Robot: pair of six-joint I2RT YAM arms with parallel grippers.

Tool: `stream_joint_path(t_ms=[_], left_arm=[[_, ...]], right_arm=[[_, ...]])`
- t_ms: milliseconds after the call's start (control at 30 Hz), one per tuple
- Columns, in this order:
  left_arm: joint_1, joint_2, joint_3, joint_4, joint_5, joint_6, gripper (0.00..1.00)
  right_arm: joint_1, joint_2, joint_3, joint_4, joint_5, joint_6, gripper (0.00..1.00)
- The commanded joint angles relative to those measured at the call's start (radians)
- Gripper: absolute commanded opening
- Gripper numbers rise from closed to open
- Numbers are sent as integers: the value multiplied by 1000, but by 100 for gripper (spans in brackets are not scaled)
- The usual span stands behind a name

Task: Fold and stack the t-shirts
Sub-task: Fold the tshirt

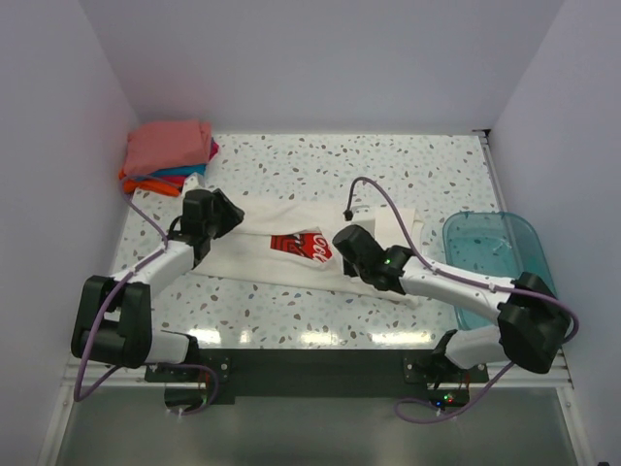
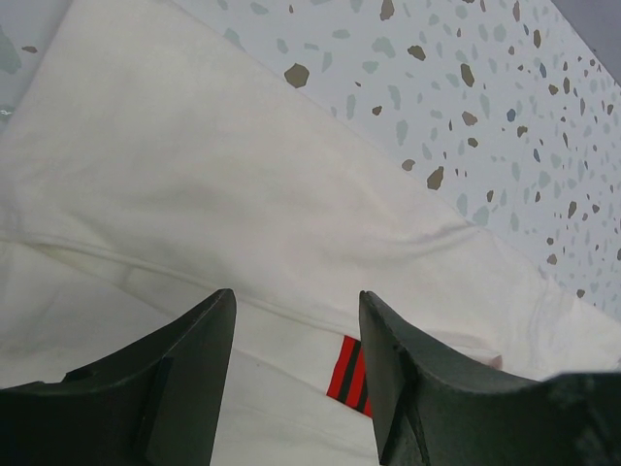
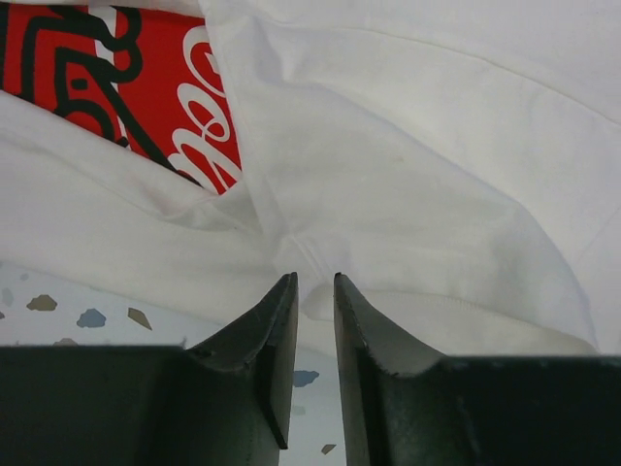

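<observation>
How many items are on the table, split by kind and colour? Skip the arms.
White cloth t-shirt with red chest print: 1
Folded salmon-pink shirt: 1
Folded teal shirt: 1
Folded magenta shirt: 1
Folded orange shirt: 1
Translucent teal plastic bin: 1
Total: 6

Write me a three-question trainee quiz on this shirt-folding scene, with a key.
1. Multiple choice: which colour tops the folded stack at the far left corner of the table? A teal, B salmon-pink, C orange.
2. True or false: the white t-shirt lies inside the teal bin.
3. Short answer: whose jaws stand wider apart, the left gripper or the right gripper?
Key: 1 B. 2 False: it lies on the table. 3 The left gripper.
</observation>
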Motion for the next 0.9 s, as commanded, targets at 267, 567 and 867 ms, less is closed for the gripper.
stream_joint_path(t_ms=[267,567,867], left_arm=[[-49,86,77,38,-12,44,63],[-83,163,106,57,-17,39,63],[-83,159,108,60,-2,36,62]], right_arm=[[-137,44,109,-88,91,-7,46],[-71,79,105,-42,2,-29,46],[-11,104,16,7,-3,0,45]])
